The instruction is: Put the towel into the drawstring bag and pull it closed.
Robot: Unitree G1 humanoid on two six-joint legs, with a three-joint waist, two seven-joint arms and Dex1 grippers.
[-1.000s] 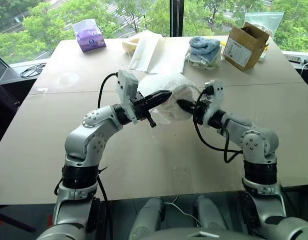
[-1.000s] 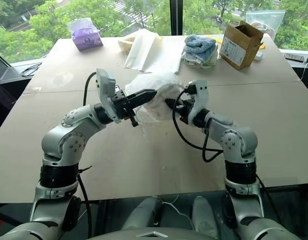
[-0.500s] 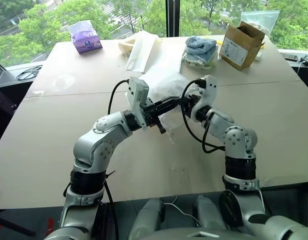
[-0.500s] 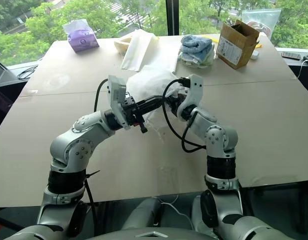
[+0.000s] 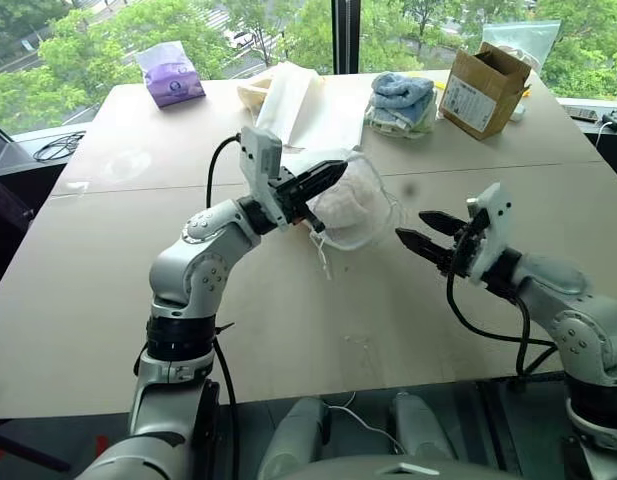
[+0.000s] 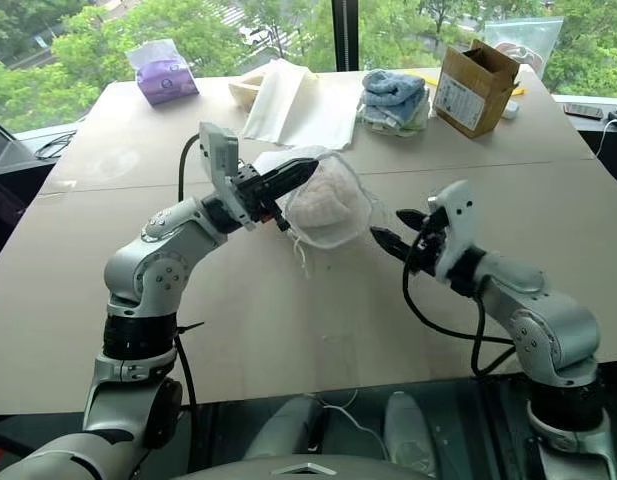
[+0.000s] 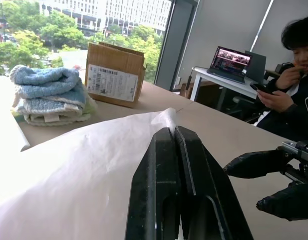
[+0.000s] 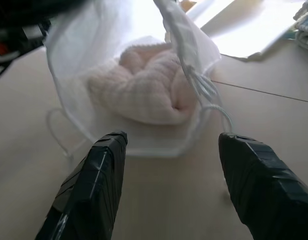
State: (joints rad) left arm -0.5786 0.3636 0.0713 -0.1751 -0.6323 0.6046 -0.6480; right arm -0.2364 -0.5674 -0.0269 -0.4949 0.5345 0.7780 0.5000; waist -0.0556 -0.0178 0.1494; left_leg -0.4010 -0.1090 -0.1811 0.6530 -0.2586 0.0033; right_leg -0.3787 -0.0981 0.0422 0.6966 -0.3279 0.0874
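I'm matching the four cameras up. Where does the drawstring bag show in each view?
Left eye view: drawstring bag at centre, hanging from the left pincer.
Right eye view: bag at centre.
Left wrist view: white fabric low and to the left, pinched between the fingers.
Right wrist view: bag in the upper middle, towel inside.
Shared landmark: the stacked blue towels.

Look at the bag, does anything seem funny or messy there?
A little. The drawstring bag dangles from the shut left gripper with its mouth gaping, the towel bunched inside, and the cords hanging loose. The open right gripper holds nothing.
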